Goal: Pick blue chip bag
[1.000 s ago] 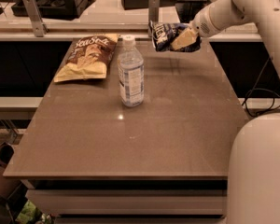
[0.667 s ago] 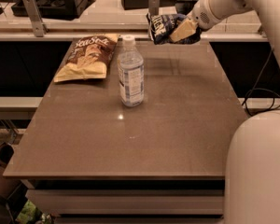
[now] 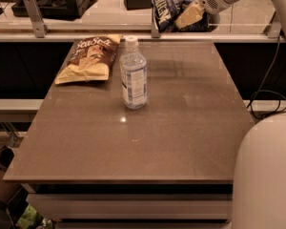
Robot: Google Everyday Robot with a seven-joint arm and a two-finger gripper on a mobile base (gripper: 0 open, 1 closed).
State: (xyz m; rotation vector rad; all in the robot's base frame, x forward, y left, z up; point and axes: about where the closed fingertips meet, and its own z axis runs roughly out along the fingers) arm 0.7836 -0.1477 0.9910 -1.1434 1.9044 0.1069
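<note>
The blue chip bag (image 3: 168, 13), dark navy with white lettering, hangs in the air above the table's far edge. My gripper (image 3: 187, 17) is shut on the bag's right side and holds it well above the table (image 3: 181, 128). The white arm reaches in from the upper right. The larger brown-and-yellow chip bag (image 3: 89, 57) lies flat at the table's far left.
A clear water bottle (image 3: 133, 75) with a white cap stands upright near the table's middle back. A metal rail with posts (image 3: 33, 15) runs along the far edge. The robot's white body (image 3: 264, 175) fills the lower right. A black cable (image 3: 267, 99) hangs at the right.
My gripper has lifted the blue chip bag higher. The bottle and the brown bag have not moved.
</note>
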